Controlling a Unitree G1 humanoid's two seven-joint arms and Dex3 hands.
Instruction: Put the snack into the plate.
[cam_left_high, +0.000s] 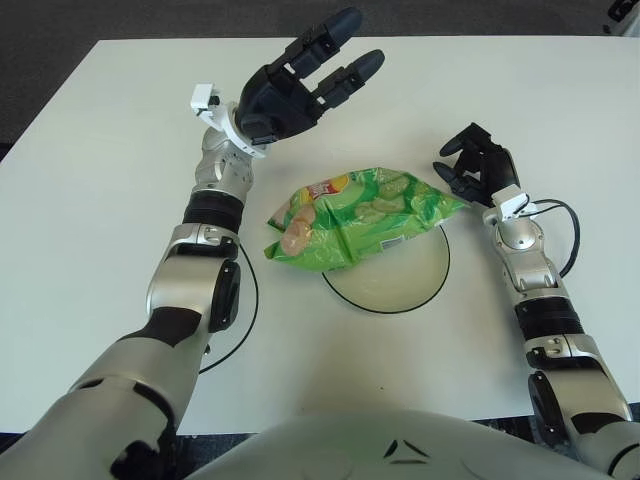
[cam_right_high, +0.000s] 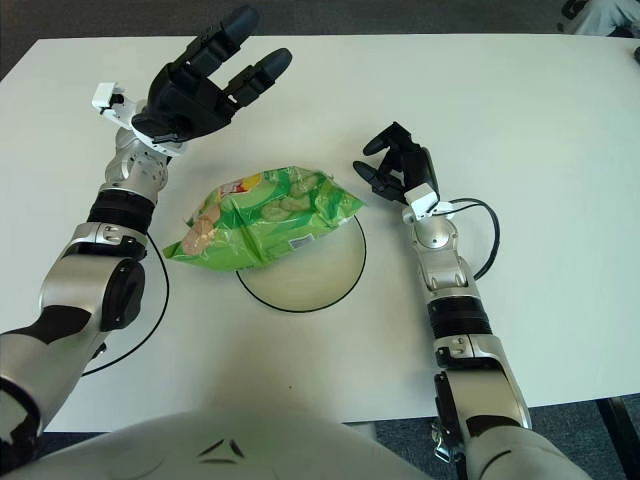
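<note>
Lying half across our plate (cam_left_high: 400, 285) on the bench (cam_left_high: 560, 120), the snack bag (cam_left_high: 350, 215) sits between our left hand (cam_left_high: 295, 85) and right hand (cam_left_high: 475, 165), both empty.

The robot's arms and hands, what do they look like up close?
Both arms are silver metal segments joined by black bands. The left hand and the right hand are black, each with three chunky jointed fingers. A small white block sits at each wrist, and thin black cables loop beside both forearms.
</note>
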